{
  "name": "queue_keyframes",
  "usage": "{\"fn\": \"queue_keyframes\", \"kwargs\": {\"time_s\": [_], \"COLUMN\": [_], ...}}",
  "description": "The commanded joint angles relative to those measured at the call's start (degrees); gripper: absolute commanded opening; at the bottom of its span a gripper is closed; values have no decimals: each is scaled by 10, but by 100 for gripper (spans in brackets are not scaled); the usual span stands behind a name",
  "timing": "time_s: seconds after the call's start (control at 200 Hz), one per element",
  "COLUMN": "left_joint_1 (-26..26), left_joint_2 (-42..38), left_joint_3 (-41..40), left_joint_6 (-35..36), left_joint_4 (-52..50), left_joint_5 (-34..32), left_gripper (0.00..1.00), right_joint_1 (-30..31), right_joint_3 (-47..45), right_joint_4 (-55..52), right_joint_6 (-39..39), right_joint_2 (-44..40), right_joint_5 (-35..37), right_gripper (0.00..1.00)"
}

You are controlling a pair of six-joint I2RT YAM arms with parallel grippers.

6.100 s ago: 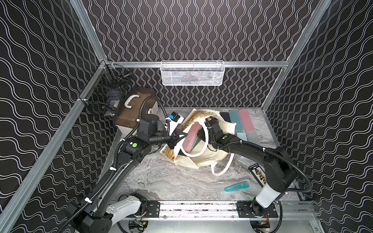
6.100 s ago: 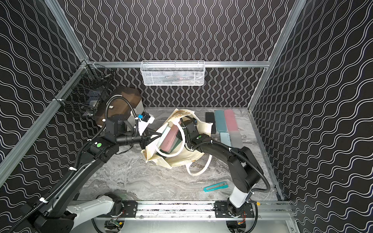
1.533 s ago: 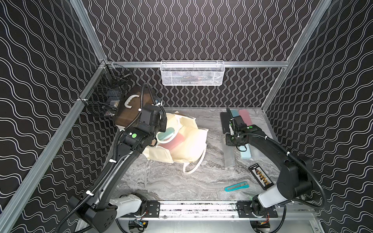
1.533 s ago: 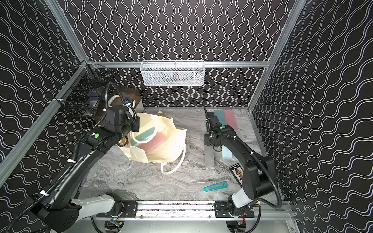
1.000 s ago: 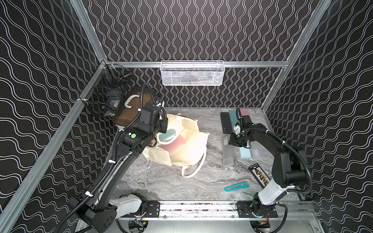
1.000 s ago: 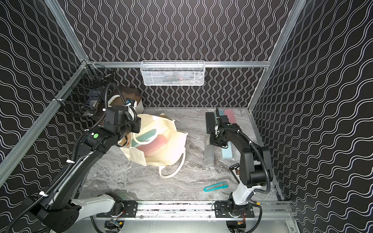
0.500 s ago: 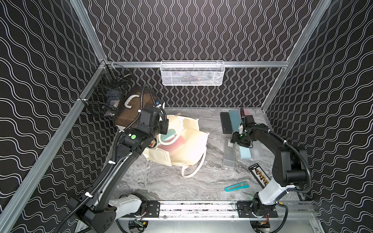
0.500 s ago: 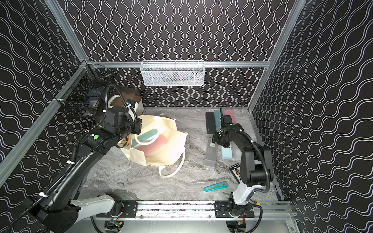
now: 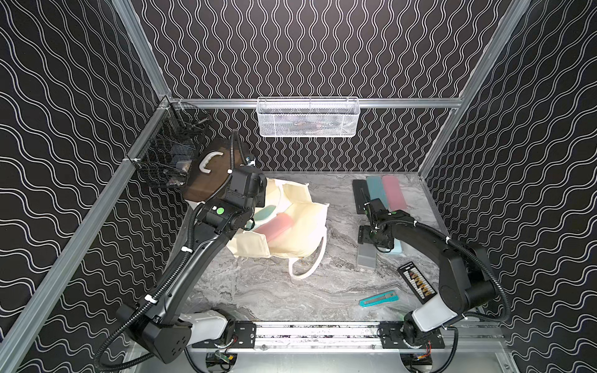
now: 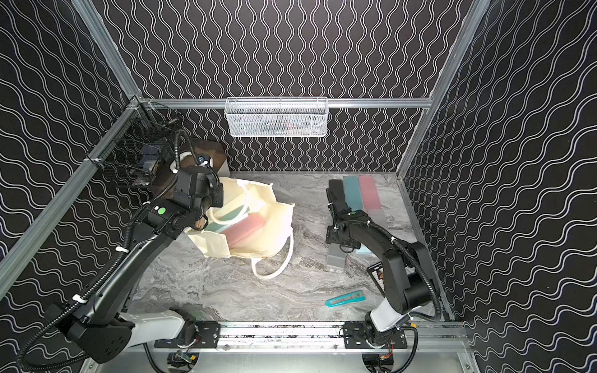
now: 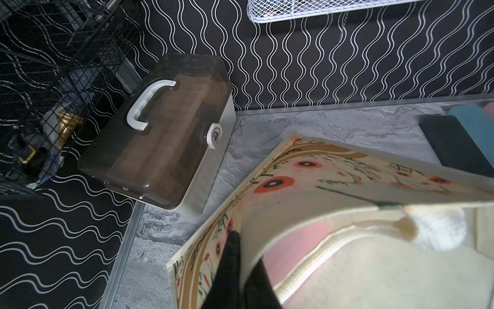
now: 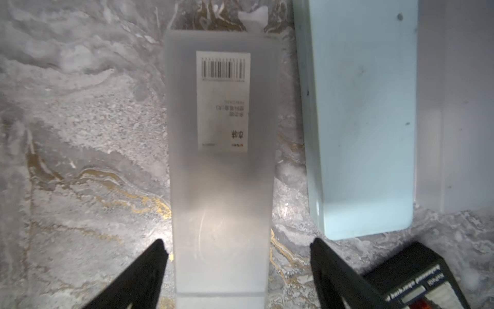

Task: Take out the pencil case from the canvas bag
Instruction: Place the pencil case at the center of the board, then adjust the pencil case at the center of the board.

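**Bench** point(image 9: 258, 290): grey marble, carrying all items.

**Left arm** point(image 9: 193, 258): rises from the front rail and reaches over to the bag's mouth, wrist bent down above it.

**Right arm** point(image 9: 426, 235): elbow raised near the right wall. The forearm stretches inward and low, and the wrist points down at the bench.

**Bag** point(image 9: 300, 226): lies on its side left of centre, mouth open toward the left arm. One handle loops onto the bench in front.

**Box** point(image 11: 160, 128): brown lid, stands behind the bag in the left rear corner.

**Pink case** point(image 9: 277, 226) and **teal case** point(image 9: 266, 213): inside the bag, side by side.

**Frosted case** point(image 12: 222, 187): flat on the bench, well apart from the bag and just beside a pale blue case point(image 12: 358, 120).

**Left hand** point(image 11: 247, 247): clenched on a cream band at the bag's mouth, floral side outward. That band is the rim, not a handle, as can be told from the wrist view.

**Right hand** point(image 12: 239, 251): spread wide, grasping nothing. Its fingers straddle one end of the frosted case, one close against its side and the other apart.
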Motion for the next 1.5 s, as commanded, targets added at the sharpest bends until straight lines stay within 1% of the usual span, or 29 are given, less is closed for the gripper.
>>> {"fn": "queue_keyframes", "kwargs": {"time_s": [0.0, 0.175, 0.475, 0.561, 0.686, 0.876, 1.001, 1.166, 1.316, 1.496], "left_joint_1": [1, 2, 2, 2, 2, 2, 2, 2, 2, 2], "left_joint_2": [-3, -8, -8, -10, -11, -3, 0, -3, -6, -9], "left_joint_3": [-4, -7, -7, -7, -8, 1, 5, 7, 6, 4], "left_joint_6": [-16, -15, -7, -6, -2, 2, 7, 19, 22, 23], "left_joint_4": [4, 4, 3, 2, 3, 1, 7, 17, 17, 16], "left_joint_5": [-30, -28, -27, -24, -22, -3, 23, 65, 77, 83], "left_gripper": [0, 0, 0, 0, 0, 0, 0, 0, 0, 0], "right_joint_1": [9, 12, 12, 10, 3, -23, -38, -43, -46, -47], "right_joint_3": [-4, 1, 8, 7, 6, 13, 20, 37, 46, 70], "right_joint_4": [17, 27, 31, 36, 45, 56, 65, 66, 68, 56], "right_joint_6": [29, 31, 8, -12, -56, -111, -119, -131, -140, -144], "right_joint_2": [12, 41, 66, 65, 62, 64, 72, 88, 100, 112], "right_joint_5": [0, -5, 2, 6, 17, 5, -14, -5, -6, 15], "right_gripper": [97, 96, 75, 70, 66, 65, 66, 66, 66, 67]}}
